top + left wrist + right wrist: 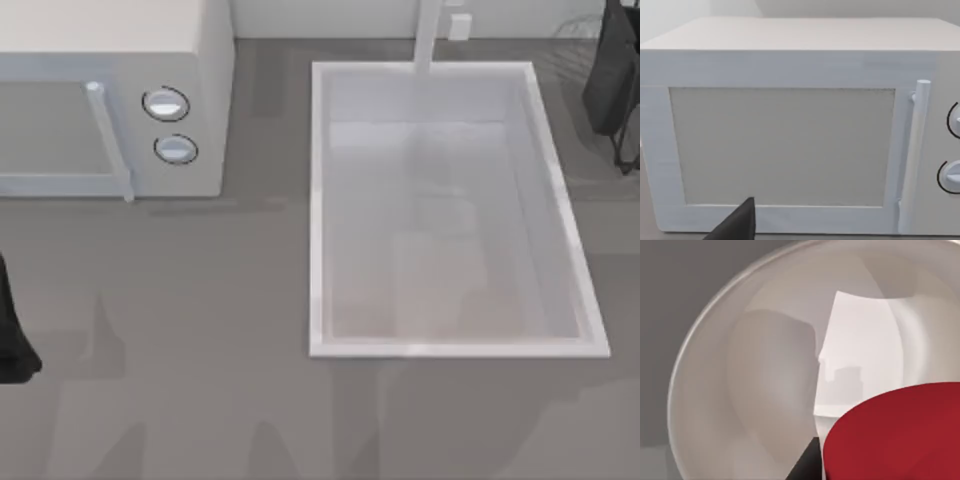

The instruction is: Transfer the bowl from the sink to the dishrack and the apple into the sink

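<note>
**Step in hand.** In the top view, the large white rectangular sink [318,210] with its thick rim shows its pale grey floor from wall to wall. The dark wire dishrack [612,80] stands partly in frame at the table's far right. From this I judge that the bowl transfer is under way or finished and that the apple stage is not yet complete.

**Right arm.** The right wrist view shows a dark part of the right gripper [804,467] close against the round, glossy, translucent bowl [740,390], which looks pale grey here and has a thin rim. The plain bright-red apple [895,435] overlaps the bowl's lower edge. Whether this gripper holds either item, and how wide it stands, cannot be told.

**Left arm.** The left gripper [735,225] is parked facing the white microwave [785,145] at the table's left. Its state cannot be told.

**Next move.** Confirm that the bowl is seated in the dishrack. Then carry the apple over the sink rim and release it low.

**View differences.** The top view gives the layout of the sink and dishrack. The right wrist view supplies the bowl and apple. Grey table [685,285] lies beyond the bowl's rim.
</note>
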Motion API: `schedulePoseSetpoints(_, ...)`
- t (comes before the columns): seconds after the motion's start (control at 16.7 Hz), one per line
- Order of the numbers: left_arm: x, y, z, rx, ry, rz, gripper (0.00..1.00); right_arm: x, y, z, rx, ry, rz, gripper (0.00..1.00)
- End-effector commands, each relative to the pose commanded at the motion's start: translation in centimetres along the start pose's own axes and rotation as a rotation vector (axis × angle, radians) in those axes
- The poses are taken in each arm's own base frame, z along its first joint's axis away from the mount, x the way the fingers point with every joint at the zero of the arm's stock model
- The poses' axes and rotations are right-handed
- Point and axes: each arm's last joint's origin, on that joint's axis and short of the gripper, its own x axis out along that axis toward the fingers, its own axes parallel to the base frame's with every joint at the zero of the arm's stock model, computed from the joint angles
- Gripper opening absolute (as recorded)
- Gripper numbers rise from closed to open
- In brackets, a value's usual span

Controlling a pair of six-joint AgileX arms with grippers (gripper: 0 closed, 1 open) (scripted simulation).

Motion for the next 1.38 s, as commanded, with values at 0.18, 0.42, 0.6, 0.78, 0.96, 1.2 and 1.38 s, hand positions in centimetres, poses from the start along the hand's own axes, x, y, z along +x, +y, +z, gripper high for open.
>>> schedulePoseSetpoints(0.18, 0.0, 0.0, 0.0, 0.0, 0.0, 0.0, 1.0, -2.4, 0.2, -0.2, -0.002, -0.013, -0.001, 0.0)
schedulePoseSetpoints(0.42, 0.0, 0.0, 0.0, 0.0, 0.0, 0.0, 1.0, -2.4, 0.2, -0.2, -0.001, -0.011, 0.001, 0.0)
schedulePoseSetpoints(0.6, 0.0, 0.0, 0.0, 0.0, 0.0, 0.0, 1.0, -2.1, 0.8, 0.0, -0.021, -0.024, -0.017, 0.0)
schedulePoseSetpoints(0.78, 0.0, 0.0, 0.0, 0.0, 0.0, 0.0, 1.0, -0.9, 2.9, 0.8, -0.086, -0.079, -0.084, 0.0)
schedulePoseSetpoints(0.96, 0.0, 0.0, 0.0, 0.0, 0.0, 0.0, 1.0, 1.0, 6.3, 1.6, -0.173, -0.175, -0.18, 0.0)
schedulePoseSetpoints(1.2, 0.0, 0.0, 0.0, 0.0, 0.0, 0.0, 1.0, 4.1, 12.0, 1.8, -0.286, -0.355, -0.308, 0.0)
schedulePoseSetpoints(1.38, 0.0, 0.0, 0.0, 0.0, 0.0, 0.0, 1.0, 6.2, 16.4, 0.7, -0.347, -0.525, -0.377, 0.0)
